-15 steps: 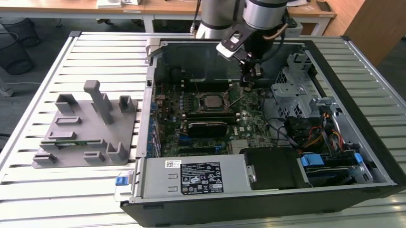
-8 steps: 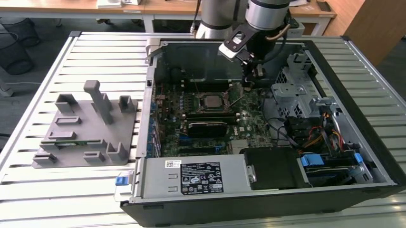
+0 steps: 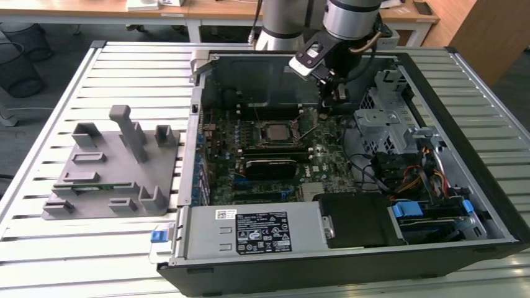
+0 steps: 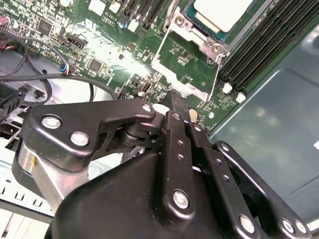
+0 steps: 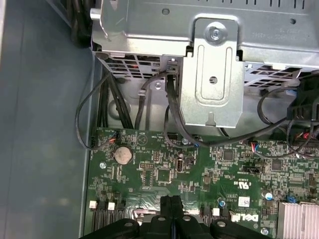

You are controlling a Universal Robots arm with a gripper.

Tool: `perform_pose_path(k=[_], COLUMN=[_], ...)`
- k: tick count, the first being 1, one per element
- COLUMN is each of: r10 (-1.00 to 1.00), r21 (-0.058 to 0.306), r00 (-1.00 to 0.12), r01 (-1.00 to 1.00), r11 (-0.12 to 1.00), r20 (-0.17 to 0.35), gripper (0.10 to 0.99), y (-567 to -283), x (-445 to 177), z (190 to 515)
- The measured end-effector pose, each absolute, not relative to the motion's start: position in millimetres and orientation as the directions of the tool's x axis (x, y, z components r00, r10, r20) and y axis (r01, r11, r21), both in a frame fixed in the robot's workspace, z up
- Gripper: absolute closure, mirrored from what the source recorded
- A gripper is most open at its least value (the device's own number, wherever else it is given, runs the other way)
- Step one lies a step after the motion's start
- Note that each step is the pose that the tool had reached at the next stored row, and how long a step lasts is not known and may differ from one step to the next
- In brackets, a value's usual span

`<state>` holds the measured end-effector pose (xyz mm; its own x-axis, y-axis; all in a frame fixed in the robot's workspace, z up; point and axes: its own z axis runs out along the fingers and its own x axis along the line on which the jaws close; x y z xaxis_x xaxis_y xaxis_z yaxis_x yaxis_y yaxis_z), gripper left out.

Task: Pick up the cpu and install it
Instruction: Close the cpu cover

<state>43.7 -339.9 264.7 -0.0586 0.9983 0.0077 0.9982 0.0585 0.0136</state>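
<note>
Above the open computer case [image 3: 248, 273] on the slatted table [image 3: 124, 74], the tool [image 5: 172, 200] hangs pressed together.

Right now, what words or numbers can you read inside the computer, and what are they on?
Big black sticker on the power supply: print too small to read.
Small white sticker beside it: too small to read.
White marks on the motherboard, in the first wrist view: mostly tiny, but the big logo reads DELL.
So one word I can quote.

One computer case [image 3: 331, 273], one grey fixture [image 3: 112, 167], one gripper [image 4: 178, 102] — one cpu [image 4: 222, 12], apparently.
</note>
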Motion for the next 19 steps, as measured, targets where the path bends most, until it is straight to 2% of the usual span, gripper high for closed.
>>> perform_pose_path(k=[19], r10=[0.998], r21=[0.007], r00=[-0.058], r01=[0.998], r11=[0.058], r20=[0.008], gripper=[0.980], y=[-336.2], x=[48.8], z=[245.0])
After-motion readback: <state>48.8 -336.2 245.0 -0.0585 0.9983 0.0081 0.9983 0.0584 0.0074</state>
